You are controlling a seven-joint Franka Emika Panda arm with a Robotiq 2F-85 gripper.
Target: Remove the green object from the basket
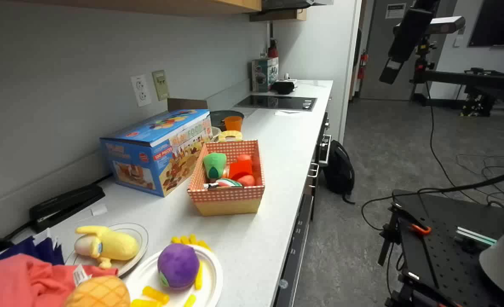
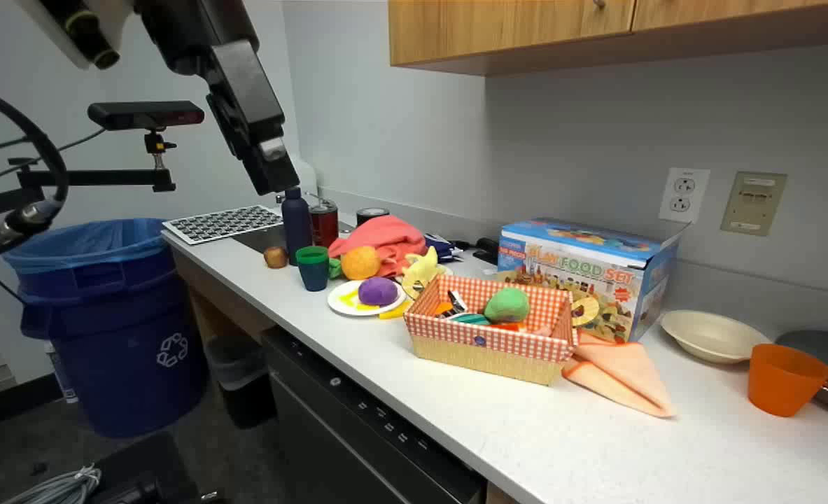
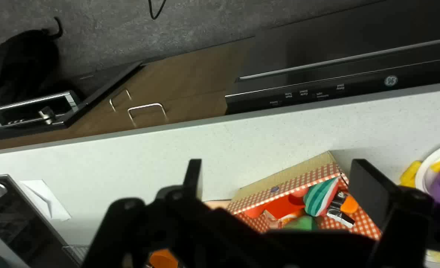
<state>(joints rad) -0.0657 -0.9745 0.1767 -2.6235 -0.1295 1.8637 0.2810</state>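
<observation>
The green object (image 1: 214, 164) lies in the checked basket (image 1: 228, 207) among red, orange and striped toy pieces. In an exterior view the green object (image 2: 507, 305) pokes above the near rim of the basket (image 2: 483, 357). My gripper (image 2: 274, 171) is raised well above the counter, apart from the basket; it also shows in an exterior view (image 1: 390, 70). In the wrist view the gripper (image 3: 278, 163) has its fingers wide apart with nothing between them. There the basket (image 3: 290, 175) is below, and the green object (image 3: 301, 223) is partly hidden by the gripper body.
A blue play food box (image 2: 581, 273) stands behind the basket against the wall. A plate with a purple toy (image 2: 377, 291), an orange cup (image 2: 784, 378), a peach napkin (image 2: 620, 378) and a beige bowl (image 2: 714, 334) are on the counter. An upper cabinet (image 2: 511, 31) overhangs it.
</observation>
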